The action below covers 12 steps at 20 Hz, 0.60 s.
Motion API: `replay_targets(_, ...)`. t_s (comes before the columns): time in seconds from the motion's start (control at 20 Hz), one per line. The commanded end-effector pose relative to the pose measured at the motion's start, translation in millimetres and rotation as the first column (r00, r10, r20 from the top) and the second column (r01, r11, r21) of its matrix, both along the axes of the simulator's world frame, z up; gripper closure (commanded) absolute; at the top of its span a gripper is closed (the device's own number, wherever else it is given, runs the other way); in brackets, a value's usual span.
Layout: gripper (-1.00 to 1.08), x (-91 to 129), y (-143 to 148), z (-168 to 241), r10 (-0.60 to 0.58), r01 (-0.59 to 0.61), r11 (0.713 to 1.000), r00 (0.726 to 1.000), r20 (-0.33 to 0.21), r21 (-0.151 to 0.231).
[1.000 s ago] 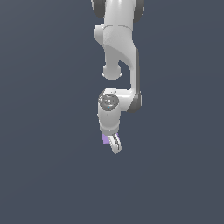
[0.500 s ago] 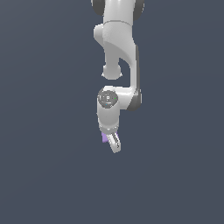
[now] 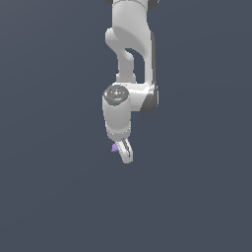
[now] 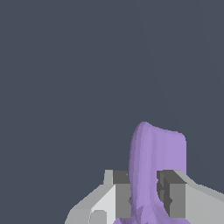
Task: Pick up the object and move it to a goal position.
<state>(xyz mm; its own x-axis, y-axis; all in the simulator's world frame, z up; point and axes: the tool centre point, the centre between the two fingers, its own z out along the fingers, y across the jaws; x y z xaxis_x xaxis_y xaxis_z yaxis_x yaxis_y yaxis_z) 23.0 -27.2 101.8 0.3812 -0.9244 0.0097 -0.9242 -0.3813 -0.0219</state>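
Gripper point(image 4: 146, 199): clamped on the block, a finger pressed to each side
Block point(image 4: 157, 170): purple, between the fingers point(image 4: 122, 197), sticking out past their tips
Arm point(image 3: 129, 74): white, reaching down against plain dark grey

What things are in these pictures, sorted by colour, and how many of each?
White: 1, the robot arm with its gripper.
Light purple: 1, the block pinched in that gripper.
Total: 2.

Flat, even render light; sharp, shadowless
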Motion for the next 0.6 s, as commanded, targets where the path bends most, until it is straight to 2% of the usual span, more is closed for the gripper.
replay_targets(0.0, 1.08, -4.2, -6.1, 23.3, 0.0, 0.0, 1.0, 1.0, 0.0, 0.001)
replay_targets(0.55, 1.08, -25.9, -39.4, 148.2, 0.0, 0.0, 1.0, 1.0, -0.01, 0.001)
